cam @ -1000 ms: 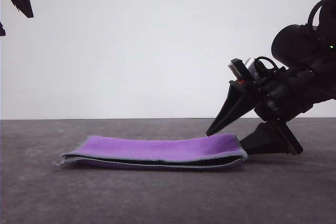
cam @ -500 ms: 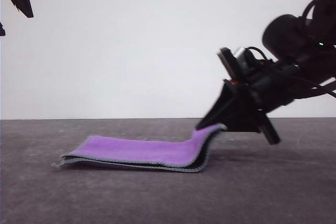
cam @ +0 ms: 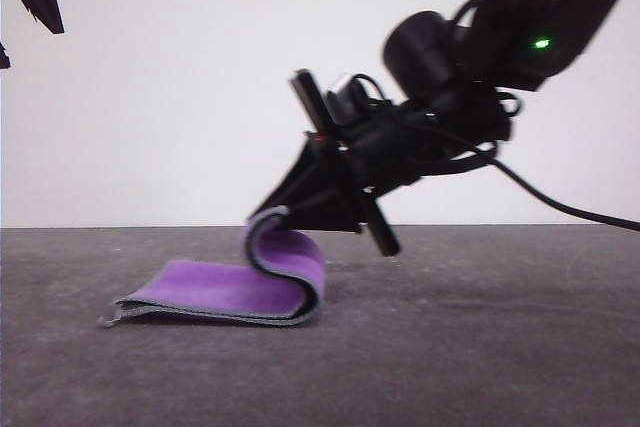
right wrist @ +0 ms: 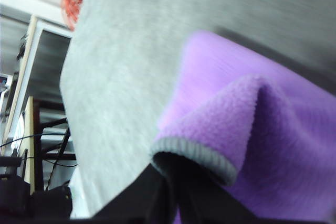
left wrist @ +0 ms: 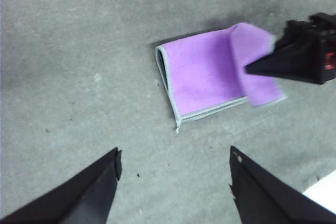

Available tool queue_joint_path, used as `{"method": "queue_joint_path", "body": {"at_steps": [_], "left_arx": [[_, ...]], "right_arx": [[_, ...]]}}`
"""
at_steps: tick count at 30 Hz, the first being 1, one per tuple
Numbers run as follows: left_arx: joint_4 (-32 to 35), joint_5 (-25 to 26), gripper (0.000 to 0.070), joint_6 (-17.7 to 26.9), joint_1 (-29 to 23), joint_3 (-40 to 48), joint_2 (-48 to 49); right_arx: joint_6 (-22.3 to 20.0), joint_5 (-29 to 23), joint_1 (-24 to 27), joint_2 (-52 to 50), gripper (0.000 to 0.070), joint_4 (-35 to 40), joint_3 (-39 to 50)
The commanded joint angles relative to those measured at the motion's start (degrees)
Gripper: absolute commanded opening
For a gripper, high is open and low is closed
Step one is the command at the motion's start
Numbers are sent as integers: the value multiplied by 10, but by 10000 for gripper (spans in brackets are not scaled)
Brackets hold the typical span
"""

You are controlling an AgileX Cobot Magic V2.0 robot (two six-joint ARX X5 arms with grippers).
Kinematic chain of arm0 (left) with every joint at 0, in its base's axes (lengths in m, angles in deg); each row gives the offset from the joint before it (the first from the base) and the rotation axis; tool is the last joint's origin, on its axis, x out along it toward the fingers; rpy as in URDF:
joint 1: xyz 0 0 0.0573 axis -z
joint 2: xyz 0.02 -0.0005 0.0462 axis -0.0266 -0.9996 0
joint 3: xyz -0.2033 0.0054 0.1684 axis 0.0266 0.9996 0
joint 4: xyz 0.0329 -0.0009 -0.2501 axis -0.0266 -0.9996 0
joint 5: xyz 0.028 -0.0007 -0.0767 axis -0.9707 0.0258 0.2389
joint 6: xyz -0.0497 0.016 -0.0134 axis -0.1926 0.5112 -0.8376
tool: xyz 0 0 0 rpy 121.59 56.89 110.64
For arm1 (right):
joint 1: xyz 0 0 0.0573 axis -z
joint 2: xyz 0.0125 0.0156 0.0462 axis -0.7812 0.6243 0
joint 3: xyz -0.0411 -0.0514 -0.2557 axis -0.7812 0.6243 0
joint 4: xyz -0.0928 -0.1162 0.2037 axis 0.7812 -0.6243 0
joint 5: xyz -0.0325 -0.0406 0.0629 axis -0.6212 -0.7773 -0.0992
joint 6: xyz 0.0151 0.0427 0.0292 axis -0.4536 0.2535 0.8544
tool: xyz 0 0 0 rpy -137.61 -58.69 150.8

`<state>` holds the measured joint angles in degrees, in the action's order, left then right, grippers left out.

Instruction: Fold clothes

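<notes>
The cloth [cam: 240,292] lies on the grey bench [cam: 480,347], lower left of centre in the front view, already doubled with its purple face outward and a grey stitched edge along the open side. Its right-hand end is raised and curled over toward the left, forming a rounded loop.

The right hand [cam: 268,215] is pinching that raised end; in the right wrist view the dark fingertips [right wrist: 163,182] are pressed together on the grey hem. The left hand [left wrist: 173,182] is spread, holding nothing, and hovers above bare bench near the cloth's lower corner.

Risks noted:
- The grip appears to sit close to the hem. If it takes only the upper layer, the lower layer may drop away and the fold would come out uneven. Whether both layers are held cannot be told.
- The far end of the cloth is unrestrained. A sideways pull could drag the whole piece along the bench instead of rolling it over.
- The thick pile may spring back on release, so the loop could reopen unless the end is laid flat and square on the lower part.
- Motion blur in the front view suggests speed; a fast travel raises the chance of slippage.
</notes>
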<state>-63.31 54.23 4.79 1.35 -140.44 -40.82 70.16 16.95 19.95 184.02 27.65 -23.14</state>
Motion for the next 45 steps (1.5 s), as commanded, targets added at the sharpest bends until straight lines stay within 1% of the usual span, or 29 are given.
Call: {"method": "queue_joint_path", "body": {"at_steps": [1,7,11,13,14,16,17,19,25,28,31,33,35,37,38,40,42,45], "left_arx": [[3,-1,395,-3,1,-7,-4],[2,-1,395,-3,1,-7,-4],[2,-1,395,-3,1,-7,-4],[2,-1,395,-3,1,-7,-4],[2,-1,395,-2,1,-7,-4],[3,-1,395,-2,1,-7,-4],[3,-1,395,-2,1,-7,-4],[3,-1,395,-2,1,-7,-4],[3,-1,395,-2,1,-7,-4],[3,-1,395,-2,1,-7,-4],[3,-1,395,-2,1,-7,-4],[3,-1,395,-2,1,-7,-4],[3,-1,395,-2,1,-7,-4],[3,-1,395,-1,1,-7,-4],[3,-1,395,0,1,-7,-4],[6,-1,395,0,1,-7,-4],[14,-1,395,0,1,-7,-4],[26,-1,395,0,1,-7,-4]], "right_arx": [[12,0,-13,23,5,5,-23],[22,-13,-39,60,6,5,-75],[25,-14,-47,73,6,6,-88],[24,-15,-49,73,23,6,-89],[21,-15,-50,73,64,7,-89],[20,-13,-52,73,178,12,-89],[20,-12,-52,73,221,16,-89],[21,-10,-52,73,256,21,-89],[20,-6,-52,73,257,27,-89],[19,4,-52,73,257,28,-89],[-1,19,-51,71,269,27,-89],[-17,29,-45,63,271,15,-89],[-39,28,-39,50,273,-6,-89],[-81,19,-30,29,274,-50,-89],[-111,3,-24,14,274,-85,-89],[-174,-41,-14,-18,274,-159,-89],[-239,-110,-2,-60,274,-245,-89],[-313,-204,17,-124,274,-350,-89]]}}
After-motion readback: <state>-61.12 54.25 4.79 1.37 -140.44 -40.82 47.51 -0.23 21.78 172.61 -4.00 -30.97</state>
